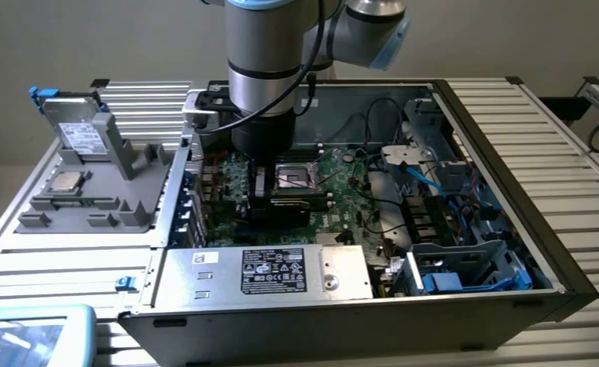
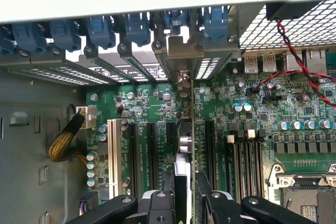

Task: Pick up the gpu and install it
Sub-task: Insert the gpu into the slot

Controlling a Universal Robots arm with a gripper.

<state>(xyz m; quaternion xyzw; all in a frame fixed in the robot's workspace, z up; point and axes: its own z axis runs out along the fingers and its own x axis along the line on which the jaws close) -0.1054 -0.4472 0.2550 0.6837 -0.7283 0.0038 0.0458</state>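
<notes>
I'm down inside the open computer case (image 1: pixel 483 99), my arm (image 1: pixel 268 69) reaching straight into the middle of it over the big green motherboard (image 1: pixel 350 191). My gripper (image 2: pixel 188 192) is closed tight on the gpu (image 2: pixel 185 129), the jaws pinched against either face of the card, which stands on edge between them. In the wrist view I see the card as a thin upright strip running from my jaws toward the rear of the case, sitting in line with the long black expansion slots (image 2: pixel 144 156) on the motherboard. Its silver bracket (image 2: pixel 181 59) is up against the row of rear slot openings, right among the blue retaining clips (image 2: pixel 137 27). Whether the card's edge is fully seated in a slot, I can't tell from here.

In the exterior view the processor socket (image 1: pixel 297 177) lies just beside my wrist, the power supply (image 1: pixel 268 271) sits along the near wall, and on the exterior view's left a grey fixture (image 1: pixel 90 176) with a silver chip (image 1: pixel 67 181) rests on the worktop (image 1: pixel 54 252).
</notes>
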